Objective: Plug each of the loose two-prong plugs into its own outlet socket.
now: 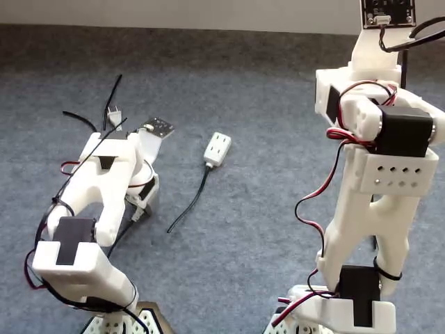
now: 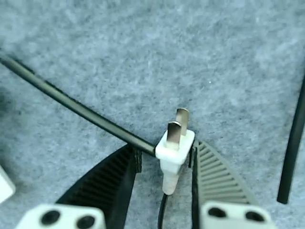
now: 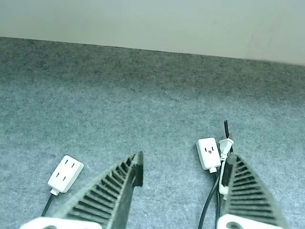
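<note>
Grey carpet covers the table. In the high view a white outlet socket lies near the centre of the frame, slotted face up and apart from both arms, with its black lead trailing toward the lower left. A loose spare plug lies at the upper left, just beyond the bent left arm. In the left wrist view, a white two-prong plug sits low in the centre of the frame, inside the span of the left gripper. Its prongs point to the top of the frame, and a thick black cord runs in from the upper left and meets its side. Whether that claw actually clamps the plug cannot be told. In the right wrist view the right gripper is spread wide with bare carpet between its fingers. A multi-slot socket lies at the lower left, outside one finger. A single-face socket lies at the lower right by the other fingertip, with a small white plug just beside it. A pale wall crosses the top of the frame.
</note>
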`<state>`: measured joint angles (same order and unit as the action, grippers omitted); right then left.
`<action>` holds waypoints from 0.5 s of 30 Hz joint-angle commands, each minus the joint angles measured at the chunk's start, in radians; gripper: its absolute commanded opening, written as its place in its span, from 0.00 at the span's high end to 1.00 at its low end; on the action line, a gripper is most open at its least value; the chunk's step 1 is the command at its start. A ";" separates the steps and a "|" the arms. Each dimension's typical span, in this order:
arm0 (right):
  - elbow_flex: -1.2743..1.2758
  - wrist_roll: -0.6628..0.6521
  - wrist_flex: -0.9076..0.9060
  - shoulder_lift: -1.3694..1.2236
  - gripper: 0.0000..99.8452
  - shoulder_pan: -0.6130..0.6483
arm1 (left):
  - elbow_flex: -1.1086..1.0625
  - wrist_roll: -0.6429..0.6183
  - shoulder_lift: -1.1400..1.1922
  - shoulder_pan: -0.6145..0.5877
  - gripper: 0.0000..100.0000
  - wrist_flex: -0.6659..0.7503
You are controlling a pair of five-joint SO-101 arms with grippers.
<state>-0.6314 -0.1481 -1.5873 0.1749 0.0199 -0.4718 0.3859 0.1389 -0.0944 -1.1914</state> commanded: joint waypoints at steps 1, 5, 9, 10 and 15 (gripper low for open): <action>-0.001 -0.014 0.012 0.041 0.73 -0.001 | 0.030 -0.009 -0.007 0.045 0.83 0.029; -0.001 -0.014 0.012 0.041 0.73 -0.001 | 0.030 -0.012 -0.007 0.094 0.83 0.029; -0.001 -0.014 0.012 0.041 0.73 -0.001 | 0.025 -0.074 -0.007 0.096 0.83 0.043; -0.001 -0.014 0.012 0.041 0.73 -0.001 | 0.024 -0.075 -0.007 0.096 0.83 0.044; -0.001 -0.014 0.012 0.041 0.73 -0.001 | 0.022 -0.075 -0.007 0.096 0.84 0.044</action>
<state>-0.6314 -0.1481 -1.5873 0.1749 0.0199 -0.4718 0.3199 0.1389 -0.0269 -1.1761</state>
